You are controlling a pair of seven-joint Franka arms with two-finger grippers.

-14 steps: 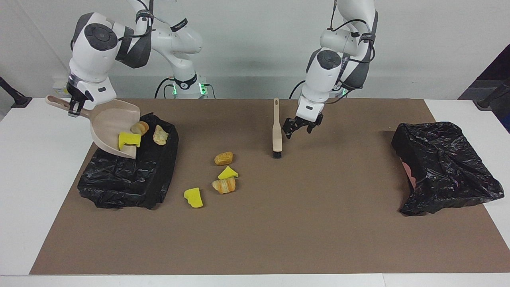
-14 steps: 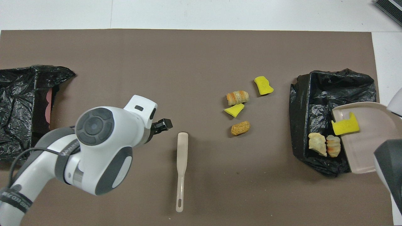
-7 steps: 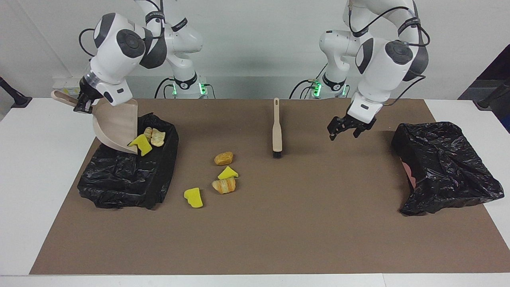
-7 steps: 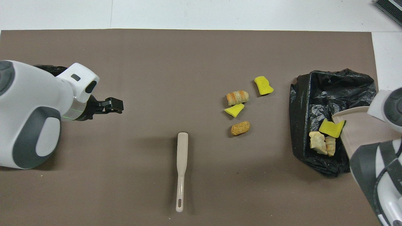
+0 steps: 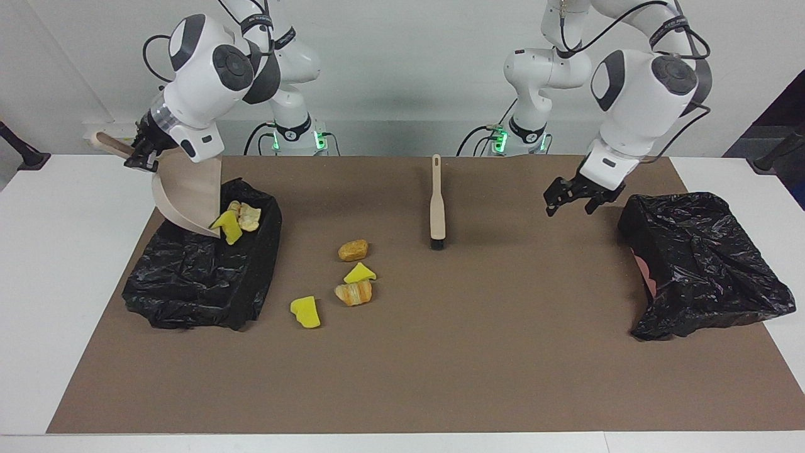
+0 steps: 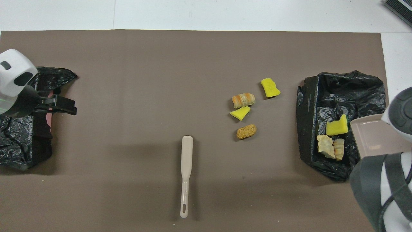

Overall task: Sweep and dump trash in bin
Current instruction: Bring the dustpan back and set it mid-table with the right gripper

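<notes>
Right now the right gripper (image 5: 139, 153) is clamping the dustpan (image 5: 187, 195) handle, tipping it steeply so trash (image 5: 236, 218) is sliding into the bin (image 5: 195, 277); four pieces (image 5: 353, 272) are lying on the mat. Left gripper (image 5: 571, 197) is hanging wide, empty, beside the other bin (image 5: 698, 264).

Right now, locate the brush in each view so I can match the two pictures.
Facing view: the brush lies on the brown mat near the robots, upper middle, bristles pointing down the picture.
Overhead view: the brush lies low in the middle, handle end toward the bottom edge.
Shared landmark: the golden-brown roll, the trash piece closest to its bristle end.
</notes>
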